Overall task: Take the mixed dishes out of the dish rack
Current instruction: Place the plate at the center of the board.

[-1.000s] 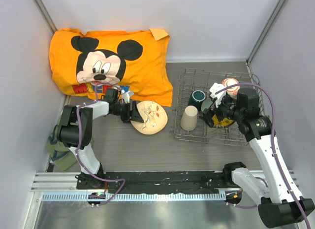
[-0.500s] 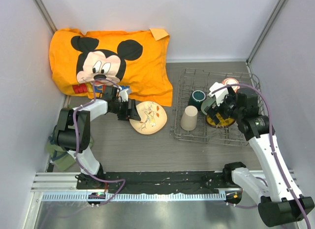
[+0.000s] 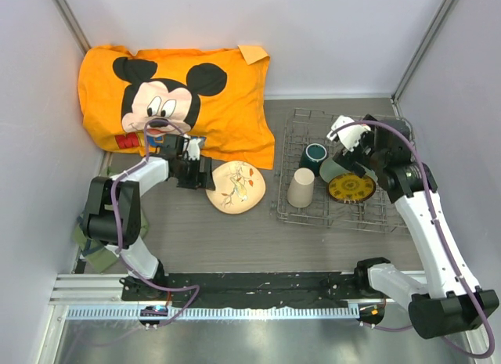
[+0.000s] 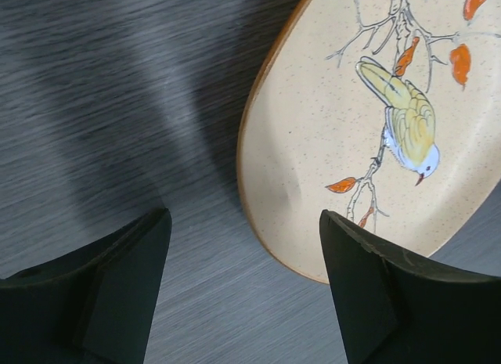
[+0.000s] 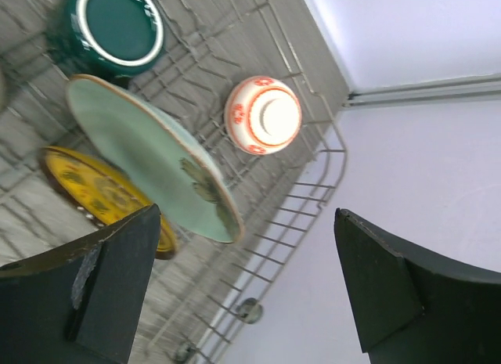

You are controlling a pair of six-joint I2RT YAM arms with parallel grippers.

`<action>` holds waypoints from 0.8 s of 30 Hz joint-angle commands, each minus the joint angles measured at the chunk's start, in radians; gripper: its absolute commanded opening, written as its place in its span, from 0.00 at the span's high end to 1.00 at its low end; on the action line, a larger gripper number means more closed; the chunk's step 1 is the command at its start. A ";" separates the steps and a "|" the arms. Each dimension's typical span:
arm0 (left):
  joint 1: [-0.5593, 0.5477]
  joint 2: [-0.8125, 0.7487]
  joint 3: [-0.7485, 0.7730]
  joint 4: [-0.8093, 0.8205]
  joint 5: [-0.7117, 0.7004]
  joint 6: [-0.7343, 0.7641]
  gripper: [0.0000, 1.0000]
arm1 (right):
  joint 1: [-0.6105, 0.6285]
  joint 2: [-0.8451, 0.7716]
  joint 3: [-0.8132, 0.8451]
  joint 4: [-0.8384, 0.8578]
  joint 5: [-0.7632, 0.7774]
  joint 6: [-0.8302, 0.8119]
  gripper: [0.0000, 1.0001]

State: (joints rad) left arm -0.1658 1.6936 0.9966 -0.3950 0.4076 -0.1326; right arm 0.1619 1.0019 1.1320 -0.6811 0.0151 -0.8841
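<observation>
The cream floral plate [image 3: 237, 186] lies flat on the table left of the dish rack [image 3: 291, 121]; its bird pattern fills the left wrist view [image 4: 376, 129]. My left gripper [image 3: 203, 174] is open and empty just left of the plate's rim [image 4: 246, 223]. In the rack stand the beige cup [image 3: 300, 187], the teal mug [image 3: 315, 155], the pale-green plate [image 3: 350, 187] and the yellow-brown plate. My right gripper [image 3: 342, 149] is open and empty above the rack's far part [image 5: 246, 215]. It looks down on the pale-green plate [image 5: 149, 156], the mug [image 5: 117, 23] and the red-orange bowl [image 5: 263, 115].
An orange Mickey Mouse pillow [image 3: 176, 98] lies at the back left, close behind my left gripper. The enclosure walls stand close around, and the right wall nearly touches the rack's wire edge [image 5: 313, 184]. A green cloth [image 3: 92, 246] lies at the left edge.
My left gripper has backed off leftward from the floral plate, which lies on the table. My right gripper has moved from over the pale-green plate toward the rack's far side.
</observation>
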 commanded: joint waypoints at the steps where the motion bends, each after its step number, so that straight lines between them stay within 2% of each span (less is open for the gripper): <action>1: 0.002 -0.074 0.045 -0.039 -0.079 0.054 0.17 | 0.004 0.076 0.093 -0.047 0.089 -0.124 0.05; 6: 0.002 -0.123 0.054 -0.047 -0.122 0.083 0.12 | 0.002 0.150 0.147 -0.121 0.094 -0.182 0.08; 16: 0.002 -0.204 0.071 -0.042 -0.151 0.105 0.07 | 0.002 0.208 0.129 -0.158 0.071 -0.234 0.10; 24: 0.002 -0.224 0.071 -0.030 -0.156 0.114 0.03 | -0.016 0.271 0.114 -0.115 0.048 -0.243 0.21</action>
State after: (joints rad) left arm -0.1654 1.5154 1.0321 -0.4393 0.2642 -0.0391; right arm 0.1589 1.2530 1.2377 -0.8368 0.0822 -1.1156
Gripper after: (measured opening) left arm 0.965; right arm 0.815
